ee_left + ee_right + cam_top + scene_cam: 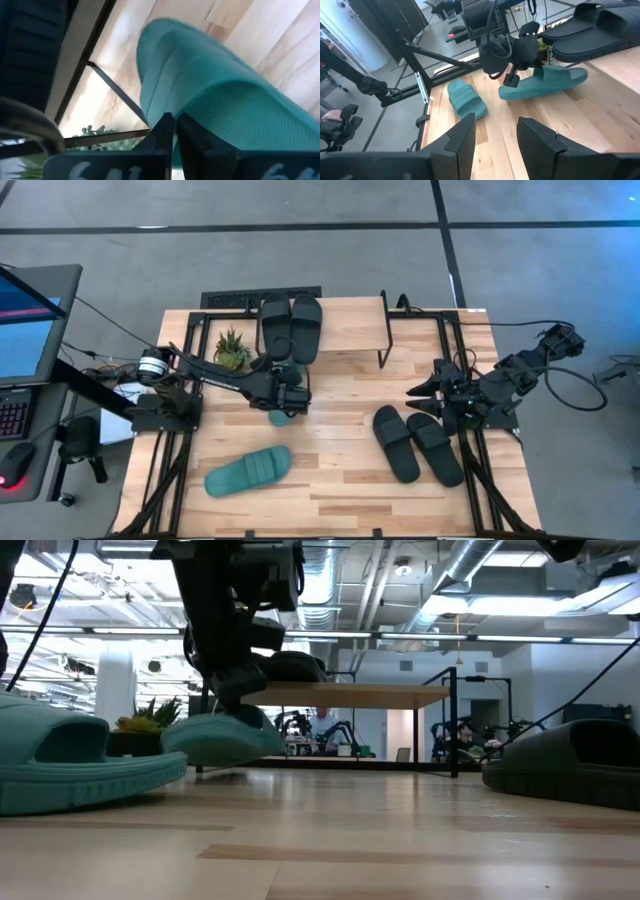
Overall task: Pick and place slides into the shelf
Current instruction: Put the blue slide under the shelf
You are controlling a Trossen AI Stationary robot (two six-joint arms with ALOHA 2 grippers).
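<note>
My left gripper (285, 398) hangs in front of the shelf (350, 694), shut on a teal slide (225, 737). That slide also shows in the left wrist view (215, 95) and the right wrist view (545, 82). A second teal slide (248, 472) lies sole down on the table near its near edge. Two black slides (290, 328) rest side by side on the shelf's top board. Two more black slides (418, 444) lie on the table's right part. My right gripper (495, 140) is open above the table, just beyond those two and touching nothing. My left gripper pinches the teal slide between its two fingers at the wide strap (200, 120), coming from above and pointing down. The slide is lifted clear of the table and hangs roughly level below the fingers, toe end slightly low. The gripper hides which layer lies between the fingers.
A small potted plant (232, 348) stands just left of the shelf, close to the held slide. The shelf's thin black legs (384, 330) stand on the table's far half. A monitor and keyboard (25, 330) sit off the table's left. Bare wood (340, 480) lies between the slides.
</note>
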